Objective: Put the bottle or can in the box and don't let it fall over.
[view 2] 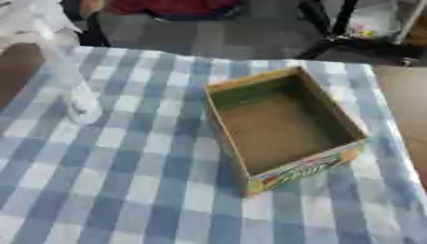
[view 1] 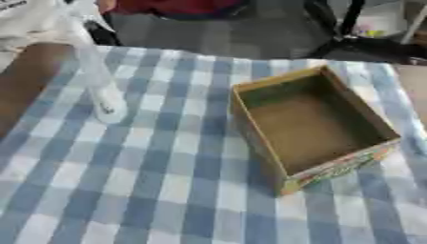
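- Clear, tall plastic bottle [view 1: 98,90] stands upright on the blue-checked desk [view 1: 150,181].
- Open cardboard box [view 1: 313,125] lies at its 3 o'clock, well apart.
- No hand visible; state unknowable.

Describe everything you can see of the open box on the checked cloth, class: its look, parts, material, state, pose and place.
The box is rectangular and open-topped, seemingly cardboard, with dark green inner walls and a plain brown floor and a colourfully printed outer side facing the camera. It is empty. It stands upright, turned askew, on the blue-and-white checked cloth, right of centre. Only the cloth touches it; no hand is in view.
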`<state>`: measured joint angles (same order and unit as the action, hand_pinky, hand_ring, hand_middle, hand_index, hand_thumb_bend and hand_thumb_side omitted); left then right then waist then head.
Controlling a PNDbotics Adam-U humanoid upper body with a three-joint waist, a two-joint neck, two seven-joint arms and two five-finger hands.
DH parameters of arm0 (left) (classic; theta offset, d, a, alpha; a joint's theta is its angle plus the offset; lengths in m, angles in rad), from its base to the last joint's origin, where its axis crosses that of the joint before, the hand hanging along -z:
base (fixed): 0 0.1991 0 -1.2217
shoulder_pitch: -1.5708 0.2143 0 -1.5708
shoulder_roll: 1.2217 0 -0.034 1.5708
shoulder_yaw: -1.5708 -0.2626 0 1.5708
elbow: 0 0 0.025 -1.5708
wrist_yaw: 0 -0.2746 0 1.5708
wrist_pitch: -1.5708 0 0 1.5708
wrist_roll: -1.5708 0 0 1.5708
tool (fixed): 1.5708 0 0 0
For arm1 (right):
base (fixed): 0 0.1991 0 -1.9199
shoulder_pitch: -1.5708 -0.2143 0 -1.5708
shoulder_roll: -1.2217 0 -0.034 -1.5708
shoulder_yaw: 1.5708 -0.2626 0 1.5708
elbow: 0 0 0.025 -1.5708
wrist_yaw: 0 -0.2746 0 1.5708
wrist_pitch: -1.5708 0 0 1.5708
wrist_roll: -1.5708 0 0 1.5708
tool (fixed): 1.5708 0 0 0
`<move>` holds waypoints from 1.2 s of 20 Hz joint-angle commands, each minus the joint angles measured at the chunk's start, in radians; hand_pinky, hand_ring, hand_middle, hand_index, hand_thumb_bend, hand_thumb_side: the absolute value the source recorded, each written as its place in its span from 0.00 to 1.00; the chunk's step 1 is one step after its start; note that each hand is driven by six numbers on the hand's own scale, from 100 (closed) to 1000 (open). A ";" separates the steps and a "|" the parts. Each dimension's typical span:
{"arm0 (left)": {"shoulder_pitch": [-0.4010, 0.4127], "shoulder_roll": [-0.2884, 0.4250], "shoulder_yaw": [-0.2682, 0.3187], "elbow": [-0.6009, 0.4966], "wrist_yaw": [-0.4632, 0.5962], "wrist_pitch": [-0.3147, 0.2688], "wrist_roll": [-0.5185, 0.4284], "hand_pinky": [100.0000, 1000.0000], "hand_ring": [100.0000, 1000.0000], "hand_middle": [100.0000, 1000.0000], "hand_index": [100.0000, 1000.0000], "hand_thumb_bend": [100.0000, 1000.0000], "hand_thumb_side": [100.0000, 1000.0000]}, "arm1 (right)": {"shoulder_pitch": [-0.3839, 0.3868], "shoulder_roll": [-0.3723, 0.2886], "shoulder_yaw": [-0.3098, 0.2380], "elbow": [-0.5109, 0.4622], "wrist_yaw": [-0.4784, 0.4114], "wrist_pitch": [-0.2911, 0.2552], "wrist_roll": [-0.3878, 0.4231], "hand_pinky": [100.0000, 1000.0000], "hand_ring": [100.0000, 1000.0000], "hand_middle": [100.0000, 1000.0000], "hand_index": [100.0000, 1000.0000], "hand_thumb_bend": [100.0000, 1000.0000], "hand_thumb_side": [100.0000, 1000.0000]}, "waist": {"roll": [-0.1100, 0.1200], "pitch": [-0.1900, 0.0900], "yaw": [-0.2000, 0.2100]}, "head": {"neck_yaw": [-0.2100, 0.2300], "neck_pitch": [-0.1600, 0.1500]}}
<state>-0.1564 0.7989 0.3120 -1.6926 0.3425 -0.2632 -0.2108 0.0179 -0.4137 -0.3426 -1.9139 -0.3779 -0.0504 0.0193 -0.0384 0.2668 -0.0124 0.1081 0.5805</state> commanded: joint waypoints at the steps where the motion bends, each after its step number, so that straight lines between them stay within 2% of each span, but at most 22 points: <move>1: 0.008 0.011 0.018 -0.037 0.006 -0.003 -0.007 1.00 0.80 0.97 1.00 0.09 0.64 | 0.005 -0.004 -0.018 -0.031 0.011 -0.014 -0.002 0.80 0.98 1.00 1.00 0.00 0.65 | 0.003 -0.023 -0.005 | -0.036 0.013; 4: 0.029 -0.008 0.021 -0.062 0.002 -0.003 -0.011 1.00 0.80 0.97 1.00 0.09 0.64 | 0.009 0.017 -0.023 -0.034 0.023 -0.022 -0.001 0.80 0.99 1.00 1.00 0.00 0.65 | 0.004 -0.029 -0.010 | -0.098 0.029; 8: 0.065 -0.038 0.025 -0.089 -0.012 -0.001 -0.016 1.00 0.80 0.97 1.00 0.09 0.65 | 0.020 0.038 -0.025 -0.031 0.053 -0.022 0.002 0.80 0.99 1.00 1.00 0.00 0.66 | 0.013 -0.037 -0.032 | -0.148 0.074; 13: 0.098 -0.075 0.029 -0.098 -0.024 0.004 -0.024 1.00 0.80 0.97 1.00 0.09 0.66 | 0.034 0.051 -0.023 -0.028 0.071 -0.023 0.013 0.80 0.99 1.00 1.00 0.00 0.66 | 0.023 -0.049 -0.045 | -0.151 0.111; 24: 0.128 -0.095 0.032 -0.117 -0.053 -0.012 -0.020 1.00 0.80 0.97 1.00 0.10 0.65 | 0.039 0.036 -0.023 -0.040 0.073 -0.028 0.017 0.80 0.99 1.00 1.00 0.00 0.65 | 0.036 -0.061 -0.042 | -0.113 0.113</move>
<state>-0.0266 0.6796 0.3304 -1.7931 0.2971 -0.2700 -0.2318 0.0614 -0.3477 -0.3569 -1.9295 -0.3039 -0.0760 0.0338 -0.0051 0.2225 -0.0547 -0.0102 0.6927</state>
